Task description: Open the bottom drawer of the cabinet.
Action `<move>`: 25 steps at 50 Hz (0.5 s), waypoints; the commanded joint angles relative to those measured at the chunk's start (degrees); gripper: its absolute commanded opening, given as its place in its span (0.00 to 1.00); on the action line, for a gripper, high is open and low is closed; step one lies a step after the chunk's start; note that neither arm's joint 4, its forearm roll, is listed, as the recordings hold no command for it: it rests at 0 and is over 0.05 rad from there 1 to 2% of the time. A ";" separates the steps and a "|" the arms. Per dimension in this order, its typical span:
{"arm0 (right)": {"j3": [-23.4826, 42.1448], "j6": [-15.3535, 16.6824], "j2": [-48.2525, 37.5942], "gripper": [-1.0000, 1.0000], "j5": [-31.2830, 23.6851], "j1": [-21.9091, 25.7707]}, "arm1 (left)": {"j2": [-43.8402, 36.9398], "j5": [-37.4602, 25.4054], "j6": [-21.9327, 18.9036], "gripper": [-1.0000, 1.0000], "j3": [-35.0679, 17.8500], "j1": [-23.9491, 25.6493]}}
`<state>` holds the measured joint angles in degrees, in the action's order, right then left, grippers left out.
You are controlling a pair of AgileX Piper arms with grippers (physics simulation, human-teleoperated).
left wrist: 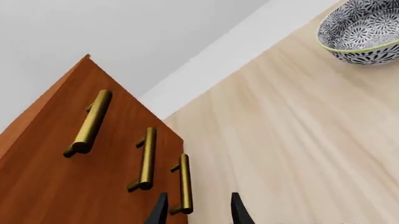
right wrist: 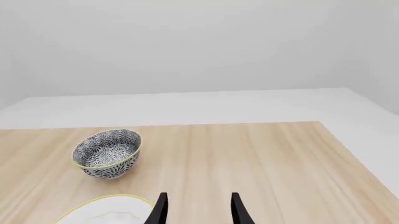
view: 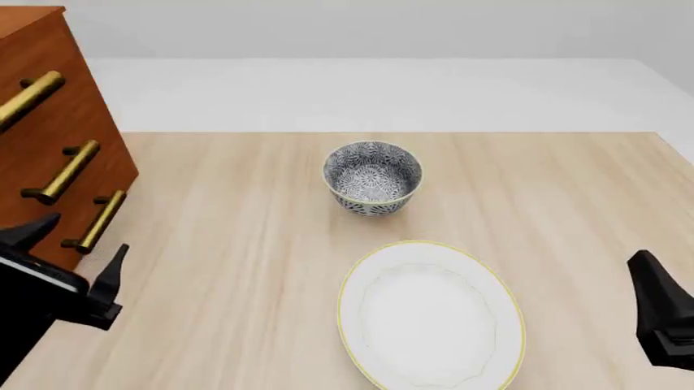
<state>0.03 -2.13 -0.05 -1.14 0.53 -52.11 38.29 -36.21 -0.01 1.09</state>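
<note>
Showing the left gripper (view: 76, 248), its fingers spread apart and empty, just short of the bottom drawer (view: 65, 260) at the foot of the cabinet (view: 54, 122) on the table's (view: 239, 244) left edge. The handle (view: 96, 221) lay near one fingertip, but between the two. Closing there would likely have missed the bar or pinched its end and slipped. The right gripper (right wrist: 196, 210) hung parted near the plate (view: 428, 313) and bowl (view: 372, 177).

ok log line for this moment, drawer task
left gripper: open, near bottom drawer handle, no contact | right gripper: open, idle | drawer: shut
</note>
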 commanded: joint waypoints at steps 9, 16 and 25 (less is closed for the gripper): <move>-0.01 -0.21 0.01 1.00 0.18 0.03 | -31.93 28.73 -8.61 1.00 0.01 -1.85; -0.02 -0.37 0.02 1.00 0.12 -0.09 | -35.37 31.51 -10.93 1.00 0.01 -2.59; 0.01 -1.07 -0.05 1.00 0.12 -0.21 | -36.47 31.61 -15.52 1.00 0.01 -4.54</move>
<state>0.03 -2.74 -0.08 -1.00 0.43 -84.09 66.35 -47.78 0.00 -2.01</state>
